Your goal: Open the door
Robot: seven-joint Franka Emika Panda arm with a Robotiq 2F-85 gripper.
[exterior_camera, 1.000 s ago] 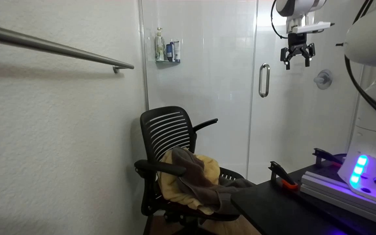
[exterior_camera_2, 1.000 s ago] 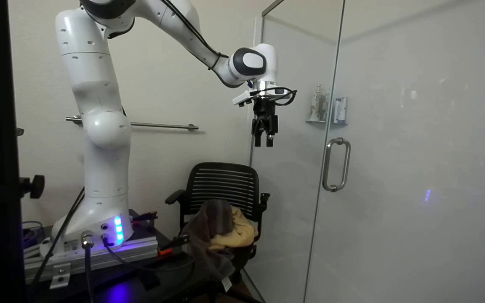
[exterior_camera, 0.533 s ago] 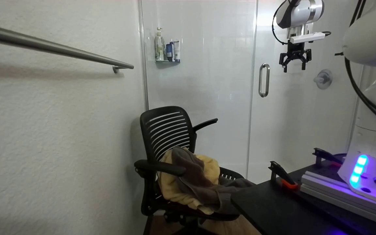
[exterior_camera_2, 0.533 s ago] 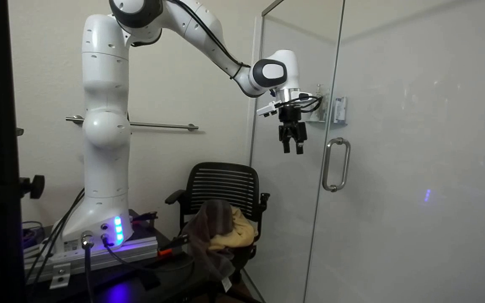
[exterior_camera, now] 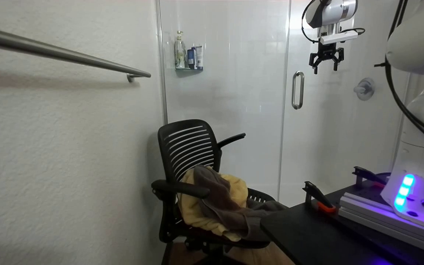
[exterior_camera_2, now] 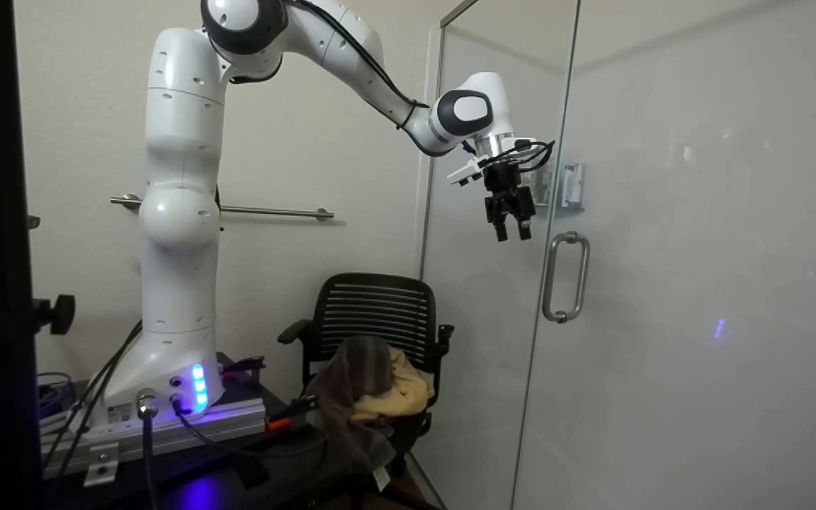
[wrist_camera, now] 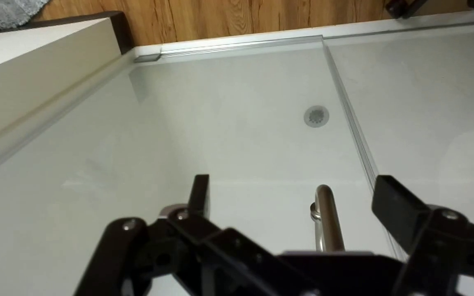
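The door (exterior_camera: 329, 154) is a glossy panel in line with the fixed panel beside it and looks shut. It also shows in an exterior view (exterior_camera_2: 684, 397) and the wrist view (wrist_camera: 241, 131). Its short vertical silver handle (exterior_camera: 301, 90) shows in both exterior views (exterior_camera_2: 583, 276). My gripper (exterior_camera: 325, 68) is open and empty, pointing down with a slight tilt. In an exterior view the gripper (exterior_camera_2: 513, 233) is left of the handle and higher. In the wrist view the handle (wrist_camera: 331, 222) appears between the spread fingers (wrist_camera: 293, 183), apart from them; its lower part is hidden by the gripper body.
A black chair (exterior_camera: 163, 151) with towels (exterior_camera: 215, 191) stands before the fixed panel. A black table (exterior_camera: 307, 235) with clamps (exterior_camera: 317, 197) carries the arm. A metal rail (exterior_camera: 68, 55) runs along the textured wall. A black stand (exterior_camera_2: 1, 212) is at an exterior view's left edge.
My gripper has moved towards the handle. It dipped slightly, then rose, and has tilted a little. It has stayed open. The door has not moved.
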